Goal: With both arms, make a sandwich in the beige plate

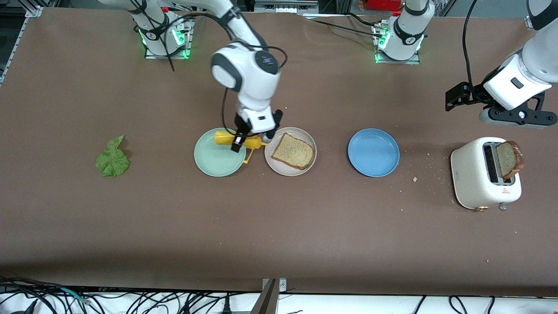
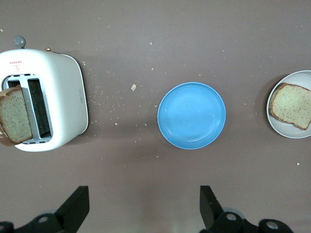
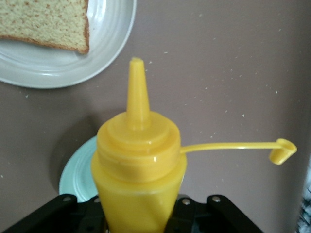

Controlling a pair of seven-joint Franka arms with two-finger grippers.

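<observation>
Front view: right tool [image 1: 248, 140] grips mustard bottle [image 1: 235, 139], nozzle toward toast [image 1: 294, 151] on beige plate [image 1: 274, 163]; left tool [image 2: 143, 206] open, waiting.

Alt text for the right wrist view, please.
The right gripper is shut on a yellow squeeze bottle, cap off and dangling, nozzle toward a toast slice on the beige plate; the mint green plate lies beneath.

Three plates [image 1: 219, 168] [image 1: 279, 168] [image 1: 373, 152], two toast slices [image 1: 293, 151] [image 1: 509, 159], one lettuce leaf [image 1: 112, 158], one toaster [image 1: 473, 174], one mustard bottle [image 1: 227, 138].
</observation>
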